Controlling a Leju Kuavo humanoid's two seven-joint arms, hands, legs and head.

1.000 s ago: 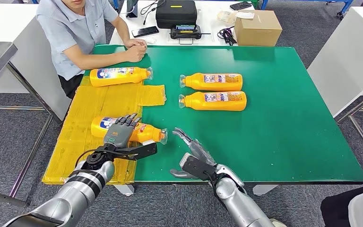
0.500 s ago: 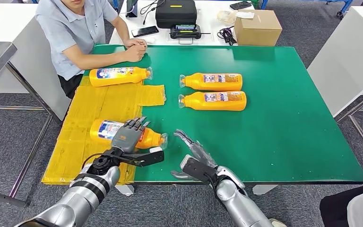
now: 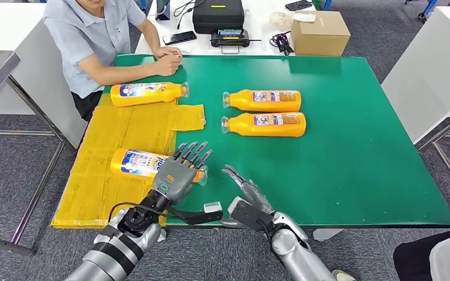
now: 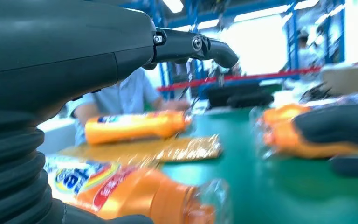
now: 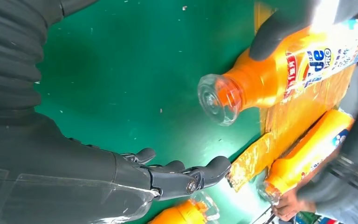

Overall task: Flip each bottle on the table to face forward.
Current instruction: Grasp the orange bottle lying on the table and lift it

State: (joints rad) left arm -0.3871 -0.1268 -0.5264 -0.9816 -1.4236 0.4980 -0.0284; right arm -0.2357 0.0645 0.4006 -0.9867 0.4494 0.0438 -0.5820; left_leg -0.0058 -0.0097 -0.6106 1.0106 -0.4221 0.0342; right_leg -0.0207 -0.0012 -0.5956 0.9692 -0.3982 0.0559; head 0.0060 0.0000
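The near bottle (image 3: 143,163) lies on its side on the yellow sheet (image 3: 130,130) at the table's (image 3: 351,152) near left. The left hand (image 3: 179,172) hovers over its neck, fingers spread, gripping nothing. The right hand (image 3: 247,196), just right, is empty with fingers apart.

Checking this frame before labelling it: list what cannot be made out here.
- Head view: left hand covers the near bottle's neck; contact cannot be told.
- Left wrist view: near bottle's label blurred, cut by the lower edge.
- Head view: print on the two far bottles too small to read.
- Head view: person cut off by the top edge.
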